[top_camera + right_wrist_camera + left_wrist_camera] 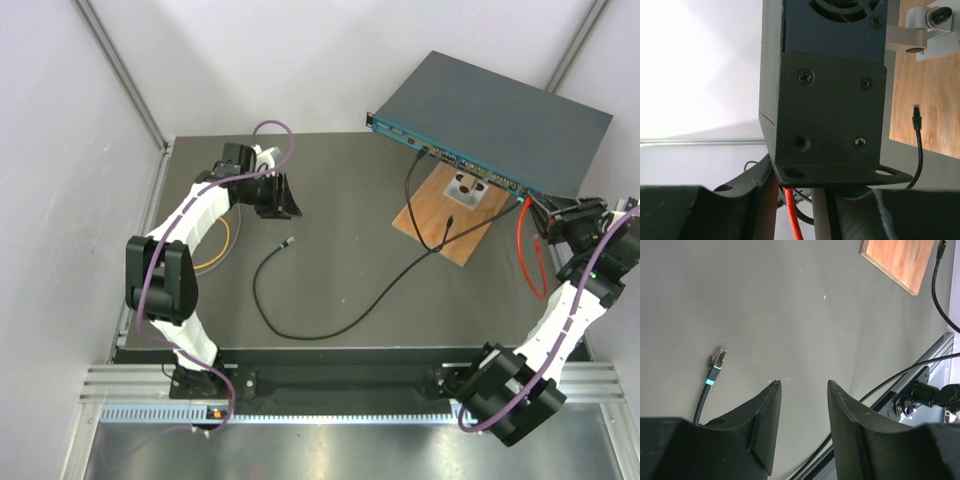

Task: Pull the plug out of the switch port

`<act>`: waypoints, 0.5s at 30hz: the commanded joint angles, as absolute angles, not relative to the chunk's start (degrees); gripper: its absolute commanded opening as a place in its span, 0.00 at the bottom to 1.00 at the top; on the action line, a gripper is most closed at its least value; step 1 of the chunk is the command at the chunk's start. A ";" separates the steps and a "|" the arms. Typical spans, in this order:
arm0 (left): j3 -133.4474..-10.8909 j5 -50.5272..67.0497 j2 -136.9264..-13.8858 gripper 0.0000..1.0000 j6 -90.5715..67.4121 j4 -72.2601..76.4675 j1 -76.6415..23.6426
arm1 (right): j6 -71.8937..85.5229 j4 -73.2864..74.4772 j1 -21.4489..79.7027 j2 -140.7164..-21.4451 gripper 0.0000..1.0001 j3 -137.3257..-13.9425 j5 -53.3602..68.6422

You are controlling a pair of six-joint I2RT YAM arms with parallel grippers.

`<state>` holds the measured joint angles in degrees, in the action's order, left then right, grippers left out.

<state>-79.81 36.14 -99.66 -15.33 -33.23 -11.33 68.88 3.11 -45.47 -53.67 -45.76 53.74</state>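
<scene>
No readable text or labels anywhere.

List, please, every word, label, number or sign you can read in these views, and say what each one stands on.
No text can be read in any view.
The switch: any markings on its teal port face are too small to read.
The end bracket: screws and holes only, no lettering.
The wooden board and loose plug: no print visible.

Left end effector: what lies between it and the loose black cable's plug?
Only bare dark tabletop separates left end effector and loose plug, per left wrist view.
</scene>
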 commanded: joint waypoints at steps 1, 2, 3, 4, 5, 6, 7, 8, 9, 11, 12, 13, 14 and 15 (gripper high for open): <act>-80.33 35.78 -99.06 0.47 -14.59 -33.22 -10.72 | 67.85 4.56 -44.74 -54.49 0.28 -47.29 47.82; -80.42 35.51 -98.62 0.47 -14.15 -33.83 -10.55 | 68.20 4.57 -44.74 -54.32 0.27 -46.85 47.46; -80.42 35.42 -98.44 0.47 -13.89 -34.01 -10.37 | 70.38 3.53 -44.74 -53.36 0.27 -45.02 46.94; -80.07 35.42 -98.26 0.47 -13.80 -33.93 -10.28 | 72.05 2.21 -44.74 -52.74 0.26 -43.78 45.54; -79.89 35.42 -98.26 0.47 -13.71 -33.84 -9.94 | 74.07 0.37 -44.74 -51.95 0.23 -42.29 44.66; -79.72 35.59 -98.26 0.47 -13.71 -33.84 -9.84 | 78.01 -3.48 -44.74 -50.46 0.21 -39.40 43.95; -79.63 35.86 -98.09 0.47 -13.62 -33.92 -9.67 | 79.53 -4.47 -44.74 -49.75 0.20 -38.33 42.55; -79.54 35.95 -98.09 0.47 -13.71 -33.93 -9.41 | 80.41 -4.57 -44.74 -48.53 0.20 -37.36 41.93; -79.45 36.12 -97.91 0.47 -13.62 -33.84 -9.40 | 80.85 -3.70 -44.74 -48.08 0.20 -37.18 41.31; -79.45 36.47 -98.09 0.47 -13.71 -33.75 -9.23 | 80.86 -2.29 -44.74 -47.64 0.21 -36.92 40.61; -79.63 36.65 -98.09 0.47 -13.71 -33.84 -9.23 | 82.08 -2.20 -44.74 -47.38 0.21 -36.39 40.52; -79.54 36.74 -98.09 0.47 -13.71 -33.75 -9.05 | 83.13 -3.68 -44.82 -47.20 0.21 -35.95 40.00; -79.54 36.83 -98.00 0.47 -13.62 -33.75 -9.05 | 84.19 -4.13 -44.74 -47.02 0.21 -35.08 39.56; -79.45 36.74 -97.91 0.47 -13.71 -33.84 -8.88 | 85.42 -4.57 -44.74 -47.11 0.22 -34.98 39.20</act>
<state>-79.68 35.57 -99.66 -14.85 -33.87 -9.32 82.17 -5.45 -44.38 -46.83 -37.28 45.52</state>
